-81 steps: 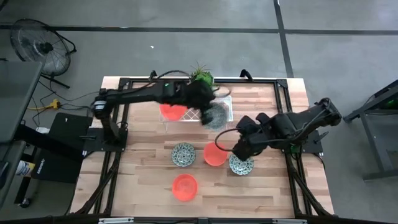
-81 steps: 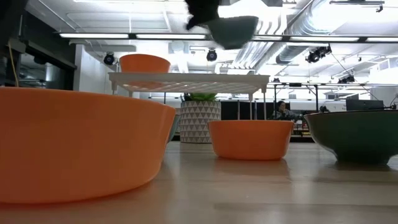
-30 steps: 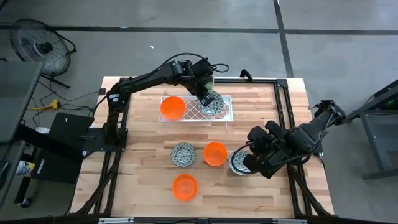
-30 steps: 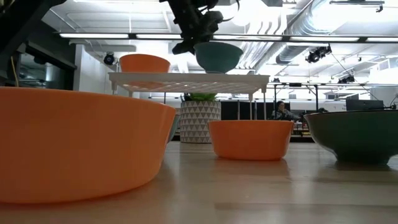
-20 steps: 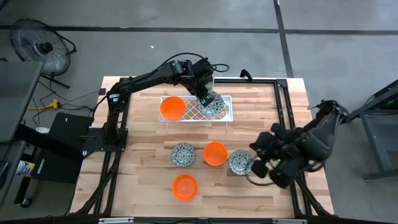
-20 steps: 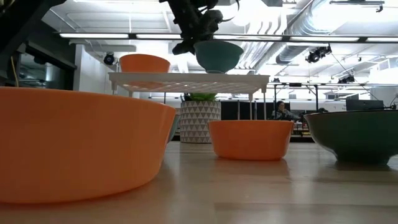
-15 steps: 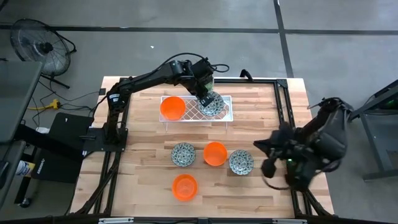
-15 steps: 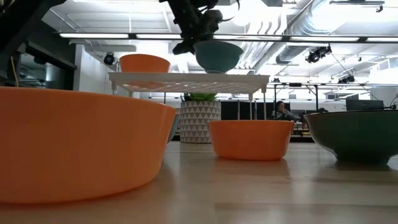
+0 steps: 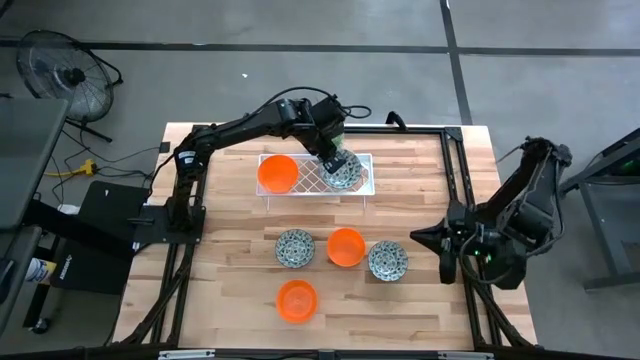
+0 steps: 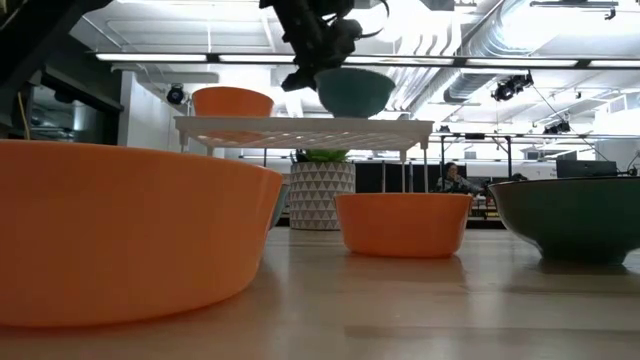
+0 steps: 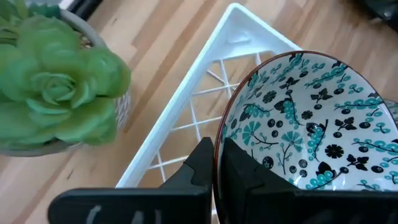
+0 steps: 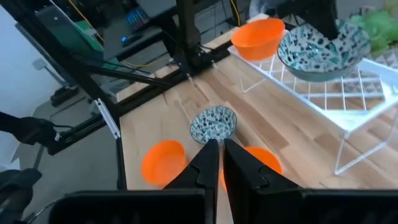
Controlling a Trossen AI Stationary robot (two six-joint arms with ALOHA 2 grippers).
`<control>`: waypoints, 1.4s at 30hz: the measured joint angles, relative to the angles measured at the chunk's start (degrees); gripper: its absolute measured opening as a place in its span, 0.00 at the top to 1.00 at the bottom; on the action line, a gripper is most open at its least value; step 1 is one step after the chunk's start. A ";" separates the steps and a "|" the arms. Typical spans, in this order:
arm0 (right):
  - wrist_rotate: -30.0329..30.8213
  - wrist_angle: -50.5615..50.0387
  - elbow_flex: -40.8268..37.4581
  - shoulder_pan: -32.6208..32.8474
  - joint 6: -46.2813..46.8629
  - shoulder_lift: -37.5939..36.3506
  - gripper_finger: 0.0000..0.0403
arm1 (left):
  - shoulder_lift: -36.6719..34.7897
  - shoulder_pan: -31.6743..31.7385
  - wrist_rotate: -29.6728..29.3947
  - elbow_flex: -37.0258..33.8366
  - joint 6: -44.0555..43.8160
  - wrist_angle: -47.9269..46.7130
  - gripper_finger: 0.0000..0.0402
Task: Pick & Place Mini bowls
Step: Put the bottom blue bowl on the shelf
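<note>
My left gripper [image 9: 336, 160] is shut on a speckled mini bowl [image 9: 342, 170] over the right half of the white wire rack [image 9: 310, 180]. An orange bowl [image 9: 277, 174] sits on the rack's left half. On the table stand a speckled bowl [image 9: 295, 247], an orange bowl [image 9: 346, 246], a second speckled bowl [image 9: 387, 260] and, nearer the front, another orange bowl [image 9: 296, 300]. My right gripper [image 9: 418, 236] is shut, holds nothing and hangs above the table's right side, pointing toward the bowls. My left gripper pinches the speckled bowl's rim [image 11: 216, 144], one finger inside the bowl and one outside. The fingers [image 10: 318, 55] slant down onto the rim's far-left part. The bowl [image 10: 353, 90] is slightly tilted, its base at the rack's top; whether it rests there I cannot tell.
A green potted plant [image 11: 56, 81] stands just beyond the rack's far edge. A black metal frame [image 9: 455, 170] runs around the table. The bare wood at the front right [image 9: 400, 315] has free room.
My right gripper has drawn back from the right-hand speckled bowl toward the table's right edge and swung round. That bowl stays where it was. My left gripper has moved sideways and down with its bowl to the rack.
</note>
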 joint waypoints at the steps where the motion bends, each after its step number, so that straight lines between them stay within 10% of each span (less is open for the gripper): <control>1: -0.24 1.07 -0.76 -0.02 -0.38 -0.45 0.97 | 0.00 0.00 -0.72 -0.01 -0.06 -0.19 0.99; 42: -2.81 0.47 -1.90 -0.76 -1.46 -0.80 0.97 | 3.01 0.76 5.36 -0.04 3.39 4.22 0.91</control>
